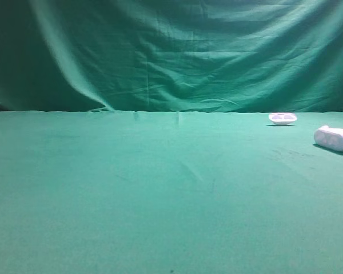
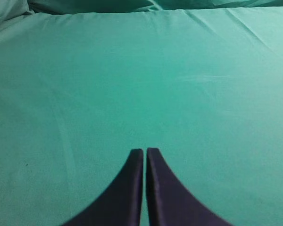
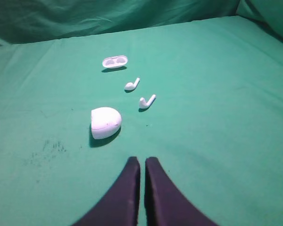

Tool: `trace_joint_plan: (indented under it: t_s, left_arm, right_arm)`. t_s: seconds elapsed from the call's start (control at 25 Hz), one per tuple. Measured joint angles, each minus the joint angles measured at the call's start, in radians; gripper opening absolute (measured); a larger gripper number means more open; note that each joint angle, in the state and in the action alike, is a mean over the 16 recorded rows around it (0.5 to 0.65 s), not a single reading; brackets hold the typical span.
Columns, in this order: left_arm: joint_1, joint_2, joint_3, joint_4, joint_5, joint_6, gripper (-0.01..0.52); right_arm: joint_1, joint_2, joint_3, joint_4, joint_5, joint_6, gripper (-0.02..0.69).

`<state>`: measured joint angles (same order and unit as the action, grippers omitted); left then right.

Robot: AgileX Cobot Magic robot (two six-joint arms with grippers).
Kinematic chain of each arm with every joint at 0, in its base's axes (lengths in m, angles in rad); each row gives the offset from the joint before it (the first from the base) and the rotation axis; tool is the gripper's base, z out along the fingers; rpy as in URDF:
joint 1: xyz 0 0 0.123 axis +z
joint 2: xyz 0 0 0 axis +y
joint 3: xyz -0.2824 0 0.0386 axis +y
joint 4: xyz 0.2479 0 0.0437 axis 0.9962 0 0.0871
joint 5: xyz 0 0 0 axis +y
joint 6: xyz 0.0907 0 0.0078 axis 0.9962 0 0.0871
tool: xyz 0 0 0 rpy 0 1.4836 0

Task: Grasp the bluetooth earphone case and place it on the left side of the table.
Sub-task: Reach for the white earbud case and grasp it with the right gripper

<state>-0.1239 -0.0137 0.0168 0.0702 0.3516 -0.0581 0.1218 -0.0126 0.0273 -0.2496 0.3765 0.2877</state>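
The bluetooth earphone case [image 3: 105, 122] sits on the green table [image 1: 131, 194]. In the right wrist view it is just left of the middle of the frame. In the exterior high view it is at the far right edge, a bit below the middle. It lies flat on the cloth, and nothing touches it.

The right gripper [image 3: 142, 162] pokes up from the bottom middle of the right wrist view. Its two dark fingers are pressed together, with only a thin line between them. It holds nothing. The case is ahead of it and a little to the left, close but apart. I think this gripper is the one that will pick it up, because the case is on its side. It has to spread its fingers first.

The left gripper [image 2: 145, 153] is at the bottom middle of the left wrist view. Its fingers are together too, and it holds nothing. Only bare green cloth is in front of it. That is likely where the case should go.

Behind the case, higher in the right wrist view, lie two small earbuds [image 3: 146, 101] and a small white dish [image 3: 114, 61] with two hollows. They are not for this job. The grab has not started yet.
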Motion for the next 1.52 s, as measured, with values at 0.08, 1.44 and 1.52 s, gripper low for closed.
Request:
trace_joint_plan:
  t_s: [0.08, 1.44, 1.52]
  left_arm:
    - [0.0, 0.0, 0.0, 0.0, 0.0, 0.0, 0.0]
    - [0.0, 0.0, 0.0, 0.0, 0.0, 0.0, 0.0]
    - [0.0, 0.0, 0.0, 0.0, 0.0, 0.0, 0.0]
  right_arm:
    - [0.0, 0.0, 0.0, 0.0, 0.0, 0.0, 0.0]
    - [0.0, 0.0, 0.0, -0.062, -0.204, -0.026, 0.0]
    - [0.0, 0.0, 0.0, -0.062, -0.261, -0.024, 0.0]
